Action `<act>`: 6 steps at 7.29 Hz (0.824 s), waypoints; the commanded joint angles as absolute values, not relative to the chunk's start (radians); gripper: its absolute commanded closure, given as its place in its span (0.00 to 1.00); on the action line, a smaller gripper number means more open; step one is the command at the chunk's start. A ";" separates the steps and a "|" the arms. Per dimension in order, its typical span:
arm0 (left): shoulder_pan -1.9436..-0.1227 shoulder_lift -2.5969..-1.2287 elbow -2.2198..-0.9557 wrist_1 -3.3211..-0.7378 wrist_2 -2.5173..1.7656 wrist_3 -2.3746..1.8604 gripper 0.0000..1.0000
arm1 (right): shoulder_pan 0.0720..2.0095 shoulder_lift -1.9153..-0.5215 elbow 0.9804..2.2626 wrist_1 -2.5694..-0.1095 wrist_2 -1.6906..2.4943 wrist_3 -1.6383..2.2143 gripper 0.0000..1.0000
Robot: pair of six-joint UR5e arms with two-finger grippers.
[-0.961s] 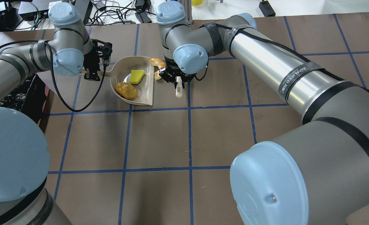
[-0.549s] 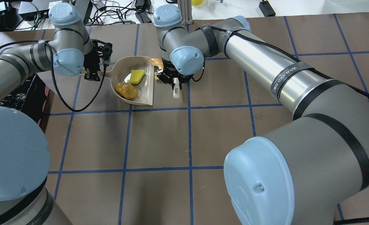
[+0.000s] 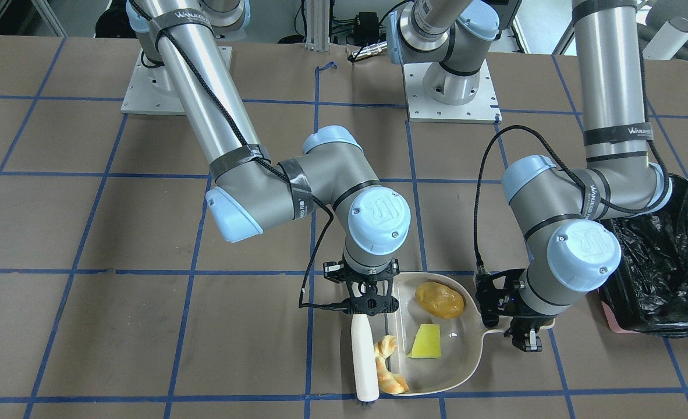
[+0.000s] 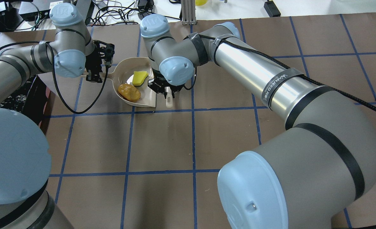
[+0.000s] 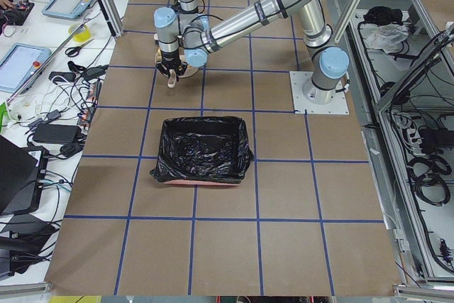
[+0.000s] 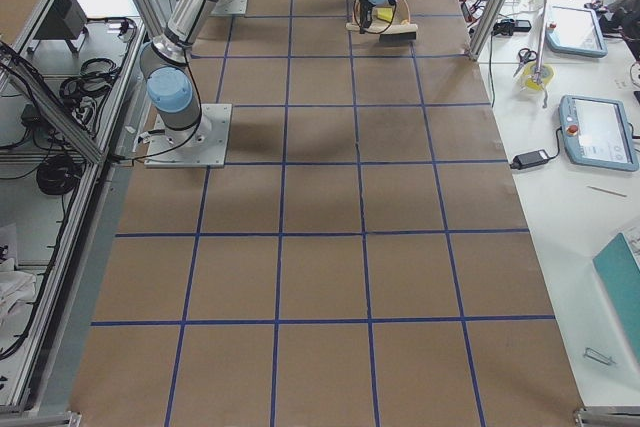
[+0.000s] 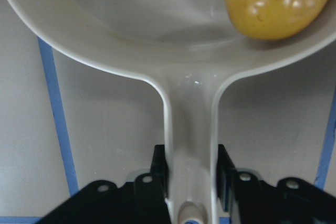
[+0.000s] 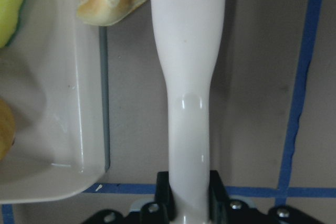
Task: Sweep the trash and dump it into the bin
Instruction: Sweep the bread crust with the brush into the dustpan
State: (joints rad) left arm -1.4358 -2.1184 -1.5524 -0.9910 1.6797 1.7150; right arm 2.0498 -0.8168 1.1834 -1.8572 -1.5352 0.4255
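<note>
Trash, three pieces.
- Golden-brown lump (image 3: 440, 299): lay inside the beige dustpan (image 3: 459, 356), at its rounded back near the handle.
- Flat yellow wedge (image 3: 426, 341): lay inside the same pan, just beside the lump and apart from it.
- Curved orange-cream pastry piece (image 3: 389, 372): lay at the pan's straight open lip, partly across it, touching the side of the white brush (image 3: 362, 355).

Dustpan: rested flat on the brown surface (image 3: 146, 326), which was marked with a grid of blue tape. Its open lip faced the brush.

Brush: lay parallel to the pan's lip and just beside it.

Left claw (image 7: 190, 171): clenched on the pan's narrow handle, one finger on each side.

Right claw (image 8: 190, 190): grasping the brush by its white handle.

Bin (image 3: 658, 279): rectangular and lined with a crinkly black bag, with a pink edge at its base. It stood on the robot's left side of the surface, beyond the left arm and well apart from the pan.
</note>
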 commanded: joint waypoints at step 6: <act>-1.436 -2.118 -1.552 -0.991 1.680 1.713 1.00 | 2.122 -0.839 1.158 -1.847 -1.489 0.523 1.00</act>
